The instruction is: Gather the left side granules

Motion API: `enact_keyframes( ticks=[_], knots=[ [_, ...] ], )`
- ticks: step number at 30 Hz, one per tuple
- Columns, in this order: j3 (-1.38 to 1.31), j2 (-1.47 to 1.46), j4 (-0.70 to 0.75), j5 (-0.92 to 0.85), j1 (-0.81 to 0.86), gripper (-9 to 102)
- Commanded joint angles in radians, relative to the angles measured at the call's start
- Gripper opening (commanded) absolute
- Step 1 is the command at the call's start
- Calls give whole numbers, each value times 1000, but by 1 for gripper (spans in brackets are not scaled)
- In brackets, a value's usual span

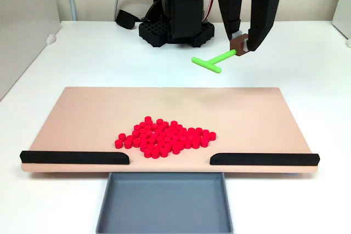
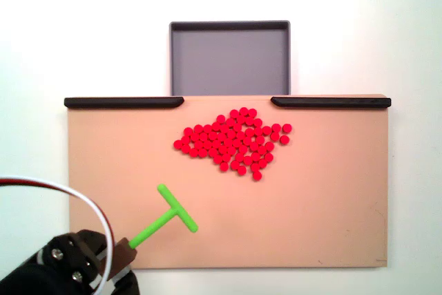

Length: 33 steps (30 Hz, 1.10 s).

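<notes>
Table [image 1: 82, 53]: white; it carries everything else, with the arm's black base at the far edge in a fixed view.

Board [image 1: 263, 113]: a wide, pale peach slab lying flat on the table. In a fixed view its near edge carries two black rails [image 1: 74, 158], one left and one right, with a gap between them.

Tray [image 1: 164, 204]: grey, shallow, empty, set just beyond that gap, touching or very nearly touching the board's edge.

Gripper [image 1: 241, 45]: black, raised over the table past the board's far edge and right of centre in a fixed view. Its fingers are closed down on the small brown block at the handle end of the pusher.

Pusher [image 1: 211, 61]: green, T-shaped, carried in the air. In another fixed view its crossbar [image 2: 177, 208] hangs over bare board, well apart from the pellets.

Granules [image 1: 164, 135]: dozens of tiny red pellets in one loose patch, one layer deep, near the gap between the rails and not yet in the tray.

Risk, scatter: a crossbar landing on the patch rather than behind it would likely flick pellets sideways.

Risk, skipping: a crossbar riding above the board could pass over pellets and leave a trail.

Risk, missed gap: a sweep angled off line would pile pellets against a rail.

Risk, tool slip: pressing hard on the board could twist the pusher in the grip.
</notes>
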Motion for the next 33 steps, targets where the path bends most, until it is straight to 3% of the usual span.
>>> enact_keyframes(
  ticks=[1, 33],
  knots=[
    [-32, 0, -5, 29, -11, 0],
    [-318, -255, -6, 357, -57, 0]
  ],
)
